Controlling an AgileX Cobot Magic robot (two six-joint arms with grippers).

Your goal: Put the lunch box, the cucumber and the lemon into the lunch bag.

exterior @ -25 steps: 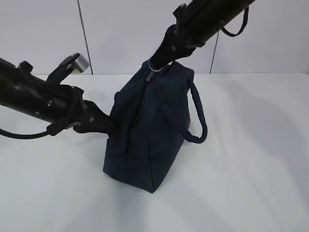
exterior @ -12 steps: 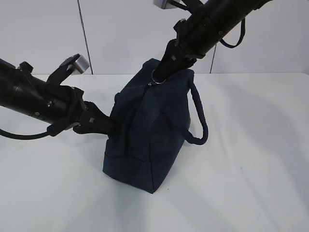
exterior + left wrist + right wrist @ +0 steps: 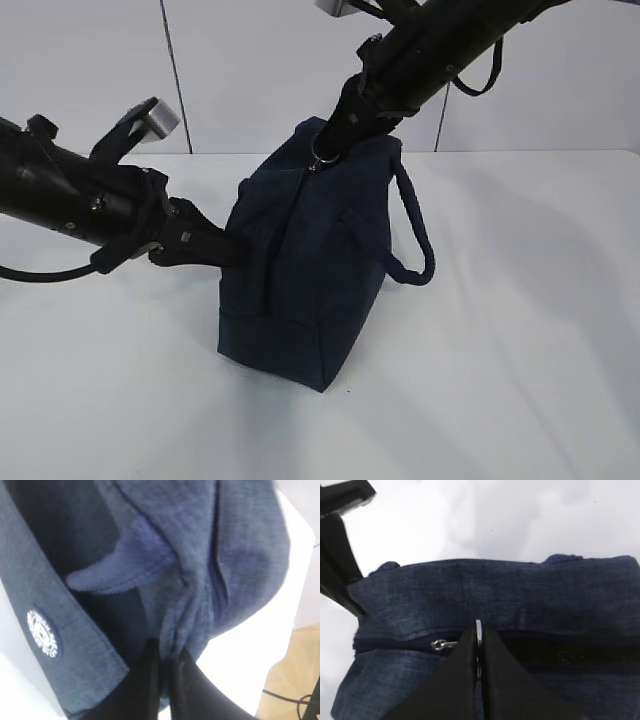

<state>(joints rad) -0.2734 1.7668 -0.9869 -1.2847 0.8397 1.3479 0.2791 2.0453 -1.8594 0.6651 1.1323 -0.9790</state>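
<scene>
- Since one second ago the right arm has come lower and moved a little to the left over the top of the lunch bag (image 3: 300,270), and the bag now leans slightly to the right; the left arm has shifted a little too.
- The right gripper (image 3: 479,652) is pressed together on the silver ring pull (image 3: 322,152) at the top zipper; in the right wrist view the thin ring shows between its fingers.
- The left gripper (image 3: 166,655) is pinching a fold of the bag's fabric at the end wall and holds the bag in place on the white table (image 3: 520,380).
- The lunch box, the cucumber and the lemon are not visible in any view, so I cannot tell where they are.
- I judge the step in hand is moving the zipper; which way it goes I cannot tell.
- The next move probably needs a steady pull along the zipper line while the left gripper keeps the fabric tight, otherwise the bag may tip.
</scene>
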